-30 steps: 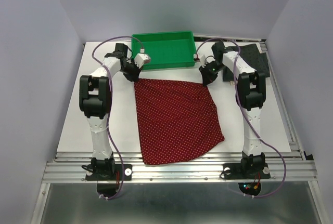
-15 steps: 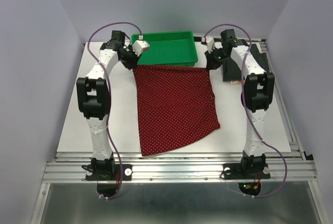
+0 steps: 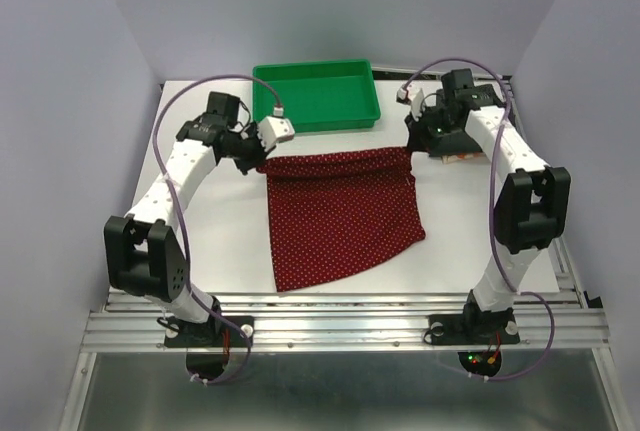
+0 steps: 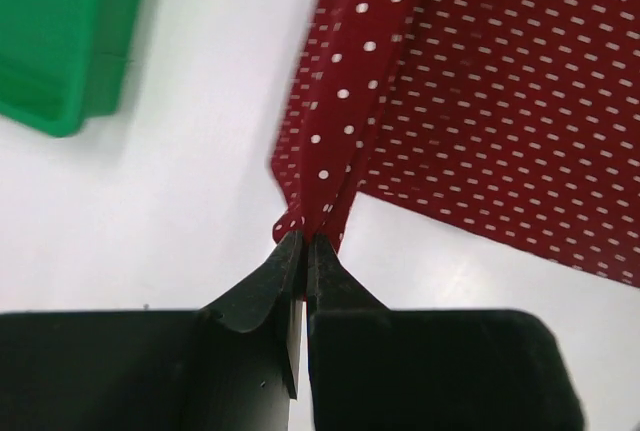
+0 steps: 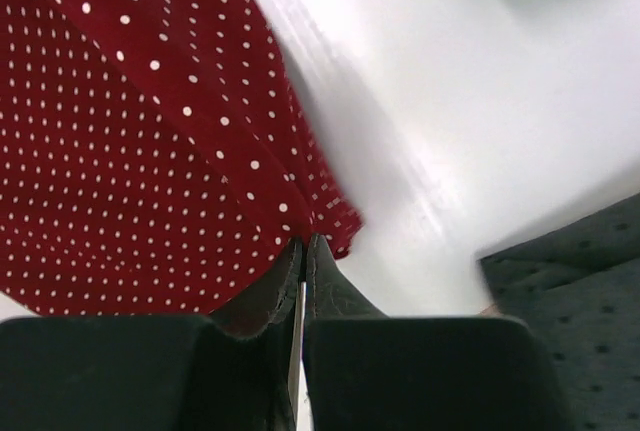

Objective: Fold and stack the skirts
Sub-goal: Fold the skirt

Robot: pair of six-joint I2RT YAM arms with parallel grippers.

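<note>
The red skirt (image 3: 340, 216) is held pinched at its far corners by the left gripper (image 3: 260, 156) and right gripper (image 3: 411, 144), its free hem lying toward 6 o'clock.

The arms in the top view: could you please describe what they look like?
The left arm and right arm both have white links joined by bulky black joints. A thin purple cable loops along each. The left pincer and right pincer each have two black fingers tapering to points.
</note>
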